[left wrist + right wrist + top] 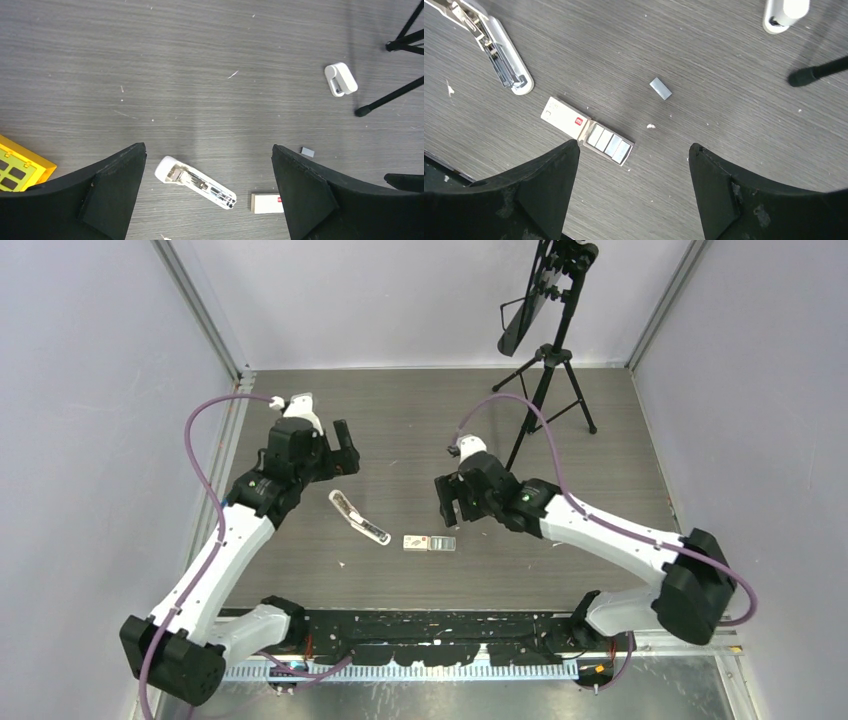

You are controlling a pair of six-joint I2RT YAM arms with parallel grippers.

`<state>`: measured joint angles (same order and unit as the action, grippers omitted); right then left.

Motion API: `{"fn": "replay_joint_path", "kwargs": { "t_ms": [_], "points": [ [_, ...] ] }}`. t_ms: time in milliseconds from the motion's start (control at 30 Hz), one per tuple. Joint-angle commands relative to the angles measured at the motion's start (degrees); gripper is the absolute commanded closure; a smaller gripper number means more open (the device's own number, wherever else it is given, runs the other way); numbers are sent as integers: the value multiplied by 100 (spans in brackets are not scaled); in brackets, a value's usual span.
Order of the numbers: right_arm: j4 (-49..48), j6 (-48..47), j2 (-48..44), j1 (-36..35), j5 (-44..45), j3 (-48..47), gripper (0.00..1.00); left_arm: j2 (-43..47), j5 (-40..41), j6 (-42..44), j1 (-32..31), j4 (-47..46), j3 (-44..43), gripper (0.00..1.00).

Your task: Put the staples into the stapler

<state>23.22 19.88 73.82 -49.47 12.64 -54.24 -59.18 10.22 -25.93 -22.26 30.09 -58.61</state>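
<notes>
The stapler (358, 517) lies open on the dark table, its silver channel facing up, also seen in the left wrist view (195, 182) and the right wrist view (499, 57). Just right of it sits the white staples box (430, 543), marked red (566, 117), with its grey tray (609, 144) slid out and silvery staples strips inside. One loose strip (660, 88) lies apart on the table. My left gripper (208, 150) hovers open above the stapler, holding nothing. My right gripper (633, 146) is open and empty above the table beside the tray.
A short stubby white stapler (340, 79) lies farther back near a black tripod (545, 390), whose foot (819, 74) shows in the right wrist view. A yellow object (20, 165) sits at the left edge of the left wrist view. Grey walls enclose the table.
</notes>
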Motion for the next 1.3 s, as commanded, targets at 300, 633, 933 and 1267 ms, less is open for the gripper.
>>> {"fn": "replay_joint_path", "kwargs": {
  "t_ms": [300, 633, 933, 1267],
  "points": [
    [1166, -1704, 2217, 770, -1186, -1981, 26, -574, -584, 687, 760, 661, -477, 0],
    [1663, -2327, 3428, 960, -1075, -2834, 35, -667, 367, 776, 489, 1374, -930, 0],
    [1896, -2698, 3911, 1018, -1178, -3153, 44, -598, 1120, 1072, 249, 1604, -1574, 0],
    [2349, -2898, 4382, 1019, -1883, -3650, 52, -268, 1076, 1674, 249, 906, -1855, 0]
  ]
}}
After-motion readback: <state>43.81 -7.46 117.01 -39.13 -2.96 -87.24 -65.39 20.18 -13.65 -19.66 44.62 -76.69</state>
